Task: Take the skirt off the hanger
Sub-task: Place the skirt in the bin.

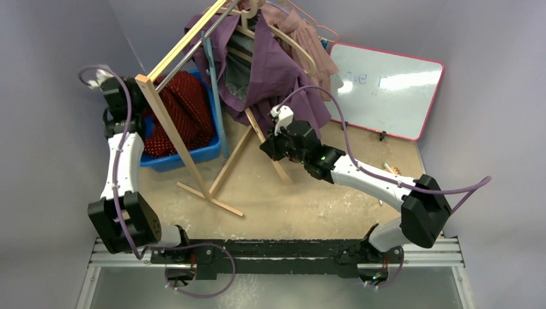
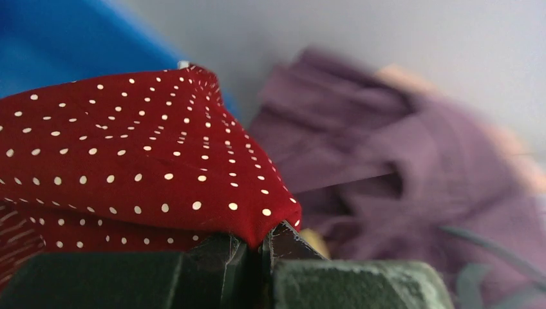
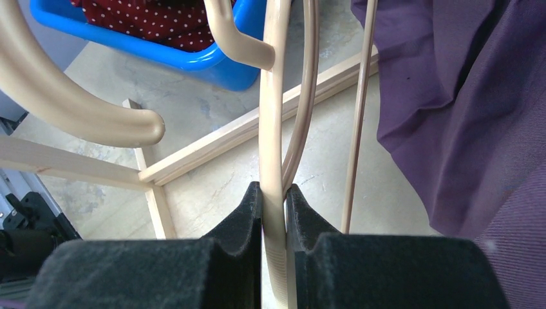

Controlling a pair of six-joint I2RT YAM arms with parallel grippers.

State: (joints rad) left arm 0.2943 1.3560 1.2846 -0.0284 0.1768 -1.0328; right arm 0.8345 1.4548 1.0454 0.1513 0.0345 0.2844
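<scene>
Tan table (image 1: 309, 206) with blue bin (image 1: 193, 154), wooden rack (image 1: 175, 138), whiteboard (image 1: 386, 90).

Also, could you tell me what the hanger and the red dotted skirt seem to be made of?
The hanger looks like smooth cream plastic, though painted wood is possible: it has an even sheen and rounded, moulded-looking ends. The skirt looks like thin, matte woven cloth printed with white dots: it drapes in soft folds.

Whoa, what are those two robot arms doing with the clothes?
The left gripper is pinching the red dotted skirt, which lies mostly in the blue bin. The right gripper is clamped on a beige hanger beside the wooden rack, where a purple garment hangs. The skirt looks to be off the hanger already.
</scene>
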